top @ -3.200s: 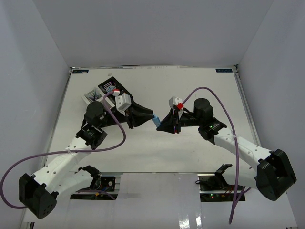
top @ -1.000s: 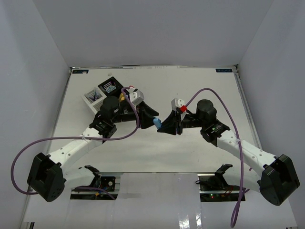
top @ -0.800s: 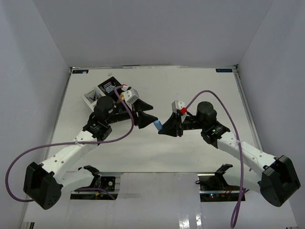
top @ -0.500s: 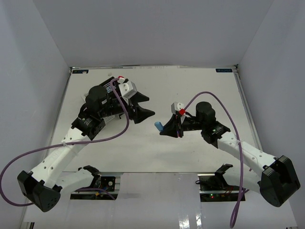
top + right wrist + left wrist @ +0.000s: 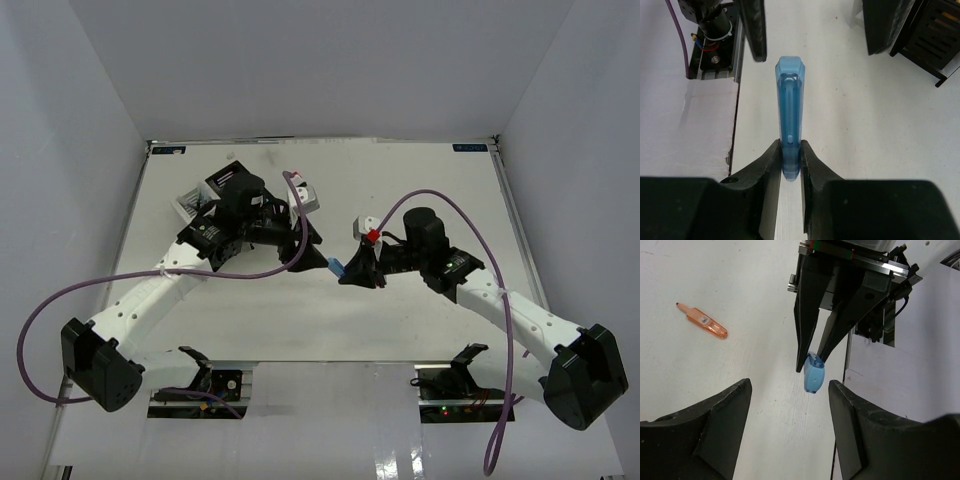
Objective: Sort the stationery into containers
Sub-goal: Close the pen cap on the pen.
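A blue highlighter point(image 5: 789, 115) stands pinched by its lower end in my right gripper point(image 5: 790, 165), which is shut on it. From above, the same blue highlighter point(image 5: 337, 266) pokes out of the right gripper point(image 5: 350, 272) above the table's middle. My left gripper point(image 5: 790, 430) is open and empty, facing the highlighter point(image 5: 814, 376) a short way off. In the top view the left gripper point(image 5: 315, 250) sits just left of it. An orange highlighter point(image 5: 705, 324) lies flat on the table. The containers point(image 5: 215, 190) stand at the back left, partly hidden by the left arm.
A black slatted compartment point(image 5: 935, 30) shows at the top right of the right wrist view. The table's near edge and the left arm's base mount point(image 5: 715, 45) lie to the left there. White walls enclose the table on three sides.
The left gripper opened off the blue highlighter, drew back toward the containers, then swung back close to it. The right gripper kept its hold and shifted slightly.
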